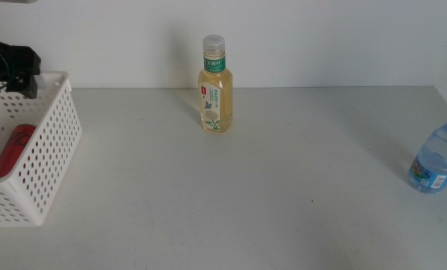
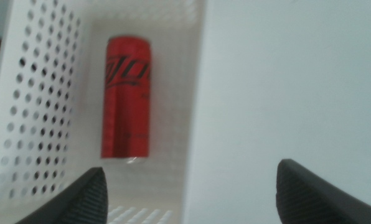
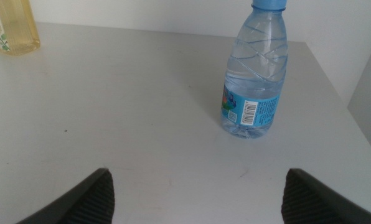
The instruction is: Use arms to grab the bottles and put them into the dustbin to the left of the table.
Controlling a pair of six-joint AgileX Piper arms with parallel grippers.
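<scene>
**Can binned; two bottles standing, one near each arm**

You are looking at the left tool (image 2: 192, 193) hanging over the near wall of the dustbin (image 1: 55, 142) at the counter's left end, jaws spread wide and gripping nothing. Below it the red can (image 2: 127, 96) is lying on its side on the basket floor, long axis running along the basket's length. Judged from that, the can's part of the job is done.

The relation to watch: the tea bottle (image 1: 214, 84) is standing upright at the back of the counter (image 1: 231, 195), well apart from the dustbin, toward the counter's middle. Its long axis is vertical, so a level, side-on approach looks right. The left arm seems the nearer one for it.

The right tool (image 3: 198, 199) is also released, jaws wide, facing the water bottle (image 3: 254, 71), which is standing upright near the counter's right edge, ahead of that tool and a little off its centre line. The right arm is plainly nearer this one.

View differences: the middle view is showing both bottles and a good part of the can over the basket rim; it is not showing the right tool at all. The left wrist view alone is giving you the can whole. The right wrist view is catching just the tea bottle's edge (image 3: 11, 28).
</scene>
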